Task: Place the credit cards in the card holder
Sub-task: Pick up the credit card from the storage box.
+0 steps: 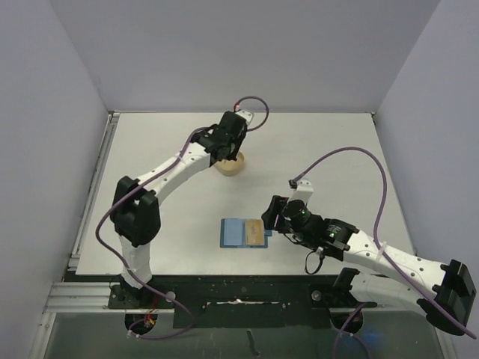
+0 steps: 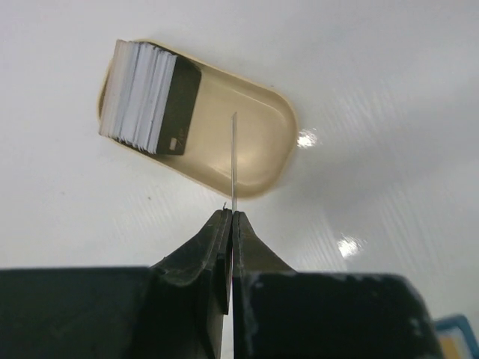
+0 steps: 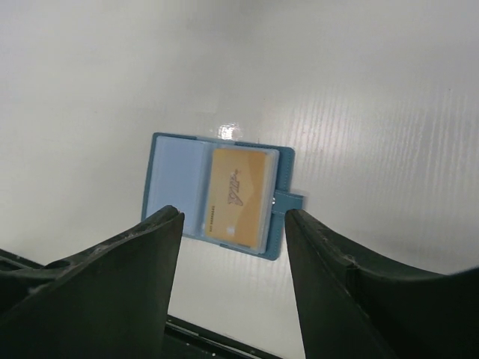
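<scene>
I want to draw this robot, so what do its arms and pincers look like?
The left arm and right arm are made of white tube-like segments joined by chunky black joints. A thin purple cable loops along each arm. The left pincer and right pincer are black, each with two tapering prongs. Small pale markings are visible on a black joint of the right arm.

Bright even overhead light, glare spots on the table (image 2: 359,90), wrist views slightly soft.

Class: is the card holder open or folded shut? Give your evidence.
The card holder is open, spread flat: both inner panels face up, a tan-orange card on one, snap tab unfastened.
</scene>
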Motion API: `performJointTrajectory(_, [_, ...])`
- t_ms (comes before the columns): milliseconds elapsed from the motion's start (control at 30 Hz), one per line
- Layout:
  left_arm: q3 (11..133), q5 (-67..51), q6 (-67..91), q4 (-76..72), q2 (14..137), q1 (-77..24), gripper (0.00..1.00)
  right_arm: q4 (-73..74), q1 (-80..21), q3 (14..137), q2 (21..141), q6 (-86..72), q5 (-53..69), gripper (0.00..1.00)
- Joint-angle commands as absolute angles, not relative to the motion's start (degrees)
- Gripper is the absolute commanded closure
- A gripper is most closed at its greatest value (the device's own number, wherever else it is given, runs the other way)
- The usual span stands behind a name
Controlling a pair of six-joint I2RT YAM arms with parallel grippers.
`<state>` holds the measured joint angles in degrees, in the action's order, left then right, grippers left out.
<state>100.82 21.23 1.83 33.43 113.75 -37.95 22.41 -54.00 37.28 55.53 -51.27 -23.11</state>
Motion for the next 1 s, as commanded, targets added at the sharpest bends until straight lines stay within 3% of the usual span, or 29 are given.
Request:
performJointTrajectory(0, [94.41,6.89,13.88,30.63,102.42,-36.30,1.00,15.35,-53.74,37.34,51.13,-53.35,-21.79,0.43])
performJointTrajectory(367, [62.00,-24.48,40.90,0.94,79.59,-30.87,1.00,3.05,-53.59,35.88,44.65,-55.80,-17.94,0.45])
performJointTrajectory(700, [46.11,-32.78,59.99,-17.21,67.29,-30.41,1.00,-2.80,-53.41,35.88,45.18,-60.83,-17.08,0.50])
performJointTrajectory(967, [38.02,-36.78,75.51,-34.75,64.73,-30.38,1.00,-4.14,-53.28,36.66,45.89,-62.78,-16.89,0.51])
